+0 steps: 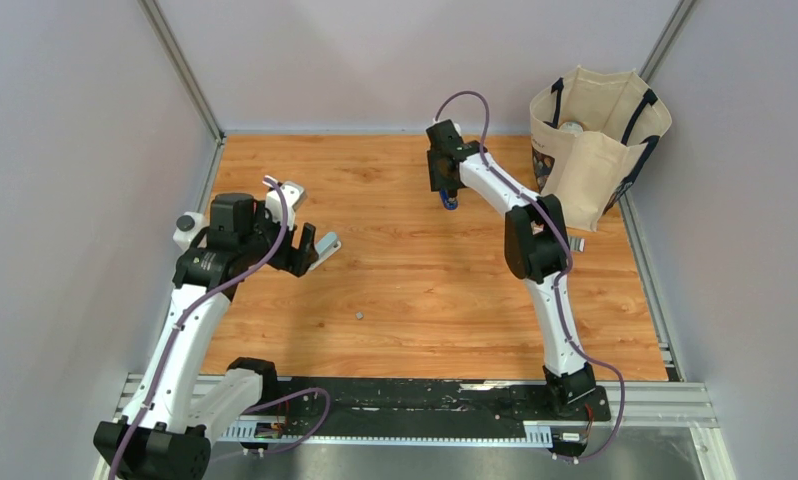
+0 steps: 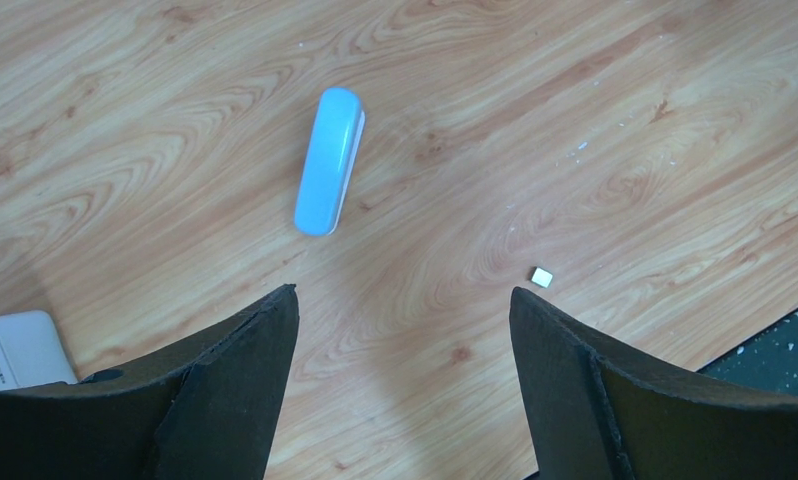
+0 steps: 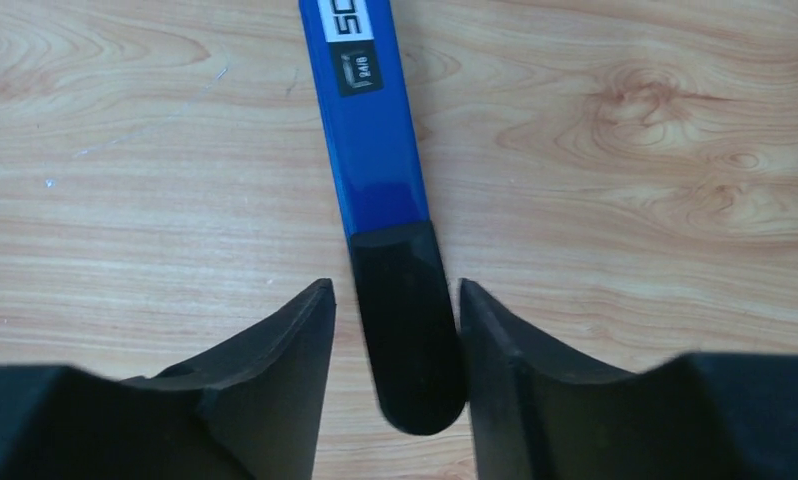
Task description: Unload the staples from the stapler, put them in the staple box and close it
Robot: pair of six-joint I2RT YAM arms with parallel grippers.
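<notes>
Well, my left claw (image 2: 403, 291) wide; right claw (image 3: 395, 284) narrow round black end of stapler (image 3: 370, 150), grip unclear. Top cam shows only blue tip.

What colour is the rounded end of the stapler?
Black; the stapler shows best from the right wrist.

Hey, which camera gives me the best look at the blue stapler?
Right wrist: the stapler runs up through the frame, label visible, its black end between the right gripper fingers. Top external shows only a blue sliver of it below that gripper. Left wrist doesn't show it.
</notes>
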